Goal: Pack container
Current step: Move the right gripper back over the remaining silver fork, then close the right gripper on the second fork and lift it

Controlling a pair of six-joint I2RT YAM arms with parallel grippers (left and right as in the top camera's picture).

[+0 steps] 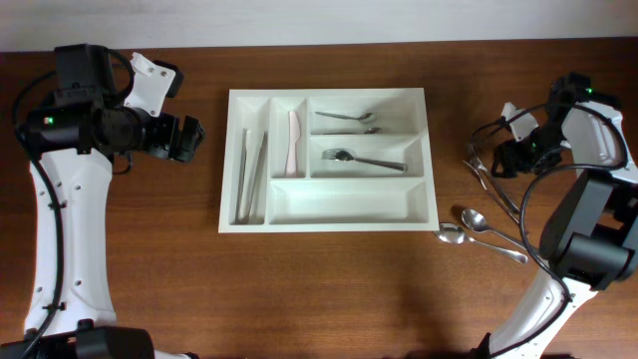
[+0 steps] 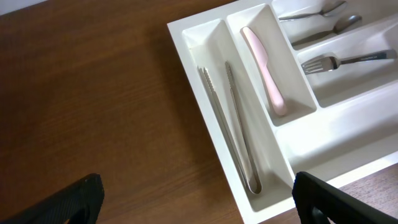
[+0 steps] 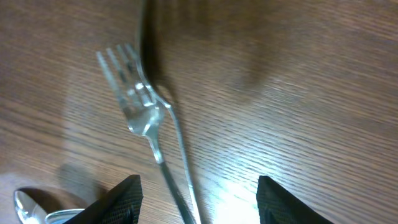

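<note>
Currently the right gripper [image 3: 199,208] hangs low over the wooden table [image 3: 311,93], fingers partly open with nothing between them. A loose fork [image 3: 144,112] lies flat just ahead of the fingertips. A second thin handle [image 3: 146,31] seems to cross it near the neck, though I cannot tell whether the two touch.

That is my main worry: closing here could pinch both pieces, or catch one and drag the other askew. The fork is thin, shiny metal lying flush on the wood, so I judge the fingers could skid off it or trap only an edge. It might then drop on the way across. Loose spoons [image 1: 483,231] lie near, and a careless sweep could scatter them.

The container [image 1: 339,201], a white tray, sits mid-table, well apart from this arm. It already holds tongs [image 1: 249,175], a pink knife [image 1: 293,145] and a tray fork [image 1: 364,158]; its lowest long compartment is bare. The left gripper [image 2: 199,205] hovers beside the tray's left end, wide open and also empty.
</note>
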